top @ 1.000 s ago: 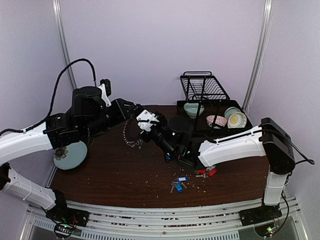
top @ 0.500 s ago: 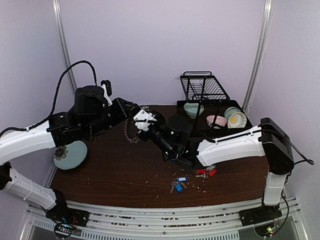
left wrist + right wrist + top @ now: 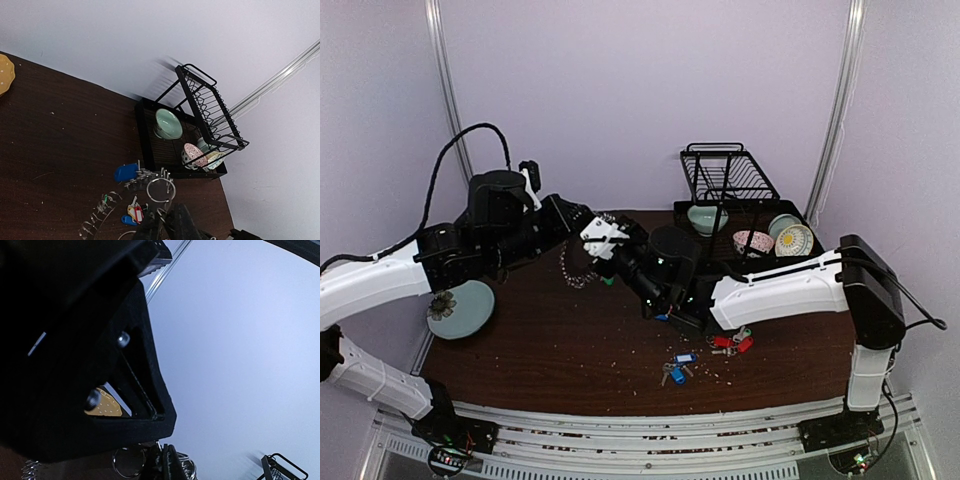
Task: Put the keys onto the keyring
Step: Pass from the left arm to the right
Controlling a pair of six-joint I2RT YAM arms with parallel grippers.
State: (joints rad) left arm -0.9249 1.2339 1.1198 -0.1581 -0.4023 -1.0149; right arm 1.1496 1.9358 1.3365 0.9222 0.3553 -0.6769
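The keyring [image 3: 572, 272], a chain of silver split rings, hangs in the air over the back left of the table. My right gripper [image 3: 596, 238] is shut on its upper rings [image 3: 127, 462]. My left gripper [image 3: 584, 222] meets it from the left. In the left wrist view its fingers [image 3: 187, 225] stand nearly together on a small ring below one large ring [image 3: 161, 190]. A green tag [image 3: 608, 281] shows on the hanging chain. A blue tag [image 3: 126, 172] sits beside the rings; I cannot tell whether it is attached. Loose keys with blue tags [image 3: 675, 365] and red tags [image 3: 730, 342] lie on the table.
A black dish rack [image 3: 728, 175] with several bowls stands at the back right. A pale blue-grey plate [image 3: 460, 308] lies at the left edge. Crumbs dot the dark table [image 3: 570, 350]. The left arm's black body [image 3: 60, 340] fills most of the right wrist view.
The left gripper's jaws have narrowed onto a ring. Both grippers and the hanging keyring have shifted slightly left and toward the back.
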